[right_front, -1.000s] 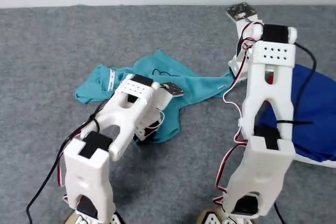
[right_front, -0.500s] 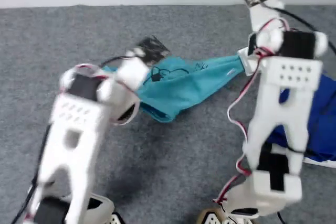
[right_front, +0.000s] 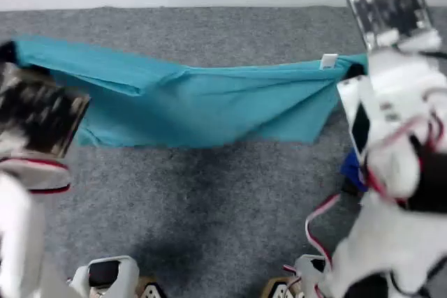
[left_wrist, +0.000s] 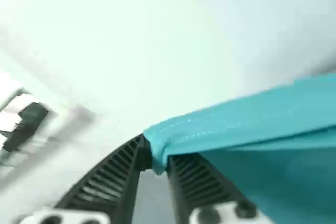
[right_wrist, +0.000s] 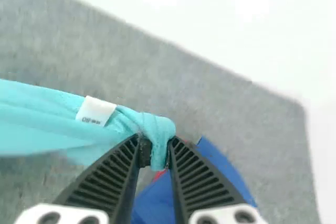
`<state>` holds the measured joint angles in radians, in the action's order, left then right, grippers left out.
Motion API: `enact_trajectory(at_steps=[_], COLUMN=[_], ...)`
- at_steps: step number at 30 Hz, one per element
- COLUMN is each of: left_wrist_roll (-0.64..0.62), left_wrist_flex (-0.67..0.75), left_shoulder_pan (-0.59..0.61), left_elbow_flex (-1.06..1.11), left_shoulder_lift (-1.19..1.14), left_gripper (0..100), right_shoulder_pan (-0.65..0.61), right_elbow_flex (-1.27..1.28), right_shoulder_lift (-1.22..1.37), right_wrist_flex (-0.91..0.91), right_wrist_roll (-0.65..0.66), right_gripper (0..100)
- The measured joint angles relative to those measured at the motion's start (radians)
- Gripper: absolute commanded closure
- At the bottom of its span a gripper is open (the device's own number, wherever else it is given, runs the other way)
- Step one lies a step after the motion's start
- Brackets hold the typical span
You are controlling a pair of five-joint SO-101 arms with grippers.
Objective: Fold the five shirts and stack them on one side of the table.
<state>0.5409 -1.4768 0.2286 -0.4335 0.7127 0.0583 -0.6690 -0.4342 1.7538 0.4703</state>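
1. The teal shirt (right_front: 209,106) hangs above the table (right_front: 230,228), stretched wide between both arms.
2. The left gripper (left_wrist: 155,162) is clenched on one end, and the right gripper (right_wrist: 156,155) on the other, by the label.
3. This looks like spreading before the fold. The next move calls for lowering the shirt flat onto the table, taut, clear of the blue shirt (right_wrist: 220,174) lying there.

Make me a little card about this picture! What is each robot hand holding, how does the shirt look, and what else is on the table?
Left gripper: shut on one end of the teal shirt
Right gripper: shut on the other end, beside the white tag
Shirt shape: stretched wide between both grippers, hanging above the grey table, not folded yet
Blue shirt: lying on the table by the right arm, mostly hidden
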Motion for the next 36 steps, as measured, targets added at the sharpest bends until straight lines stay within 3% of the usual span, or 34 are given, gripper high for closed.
enact_trajectory(at_steps=[15, 22, 28, 32, 36], left_wrist_roll=[0.012, 0.087, 0.097, 0.1, 0.109], left_wrist_flex=[0.038, -0.046, -0.18, -0.183, -0.16], left_shoulder_pan=[0.152, 0.18, 0.18, 0.18, 0.18], left_elbow_flex=[-0.494, -0.654, -0.572, -0.377, -0.094], left_shoulder_lift=[0.017, 0.02, 0.02, 0.02, 0.018], left_gripper=[99, 99, 99, 99, 99], right_shoulder_pan=[0.008, 0.014, 0.014, 0.014, 0.012], right_elbow_flex=[-0.003, -0.015, 0.098, 0.302, 0.566], right_shoulder_lift=[-0.454, -0.563, -0.554, -0.454, -0.393], right_wrist_flex=[-0.13, -0.092, -0.017, -0.035, -0.173], right_wrist_roll=[-0.025, 0.074, 0.087, 0.086, 0.094], right_gripper=[99.0, 99.0, 99.0, 99.0, 99.0])
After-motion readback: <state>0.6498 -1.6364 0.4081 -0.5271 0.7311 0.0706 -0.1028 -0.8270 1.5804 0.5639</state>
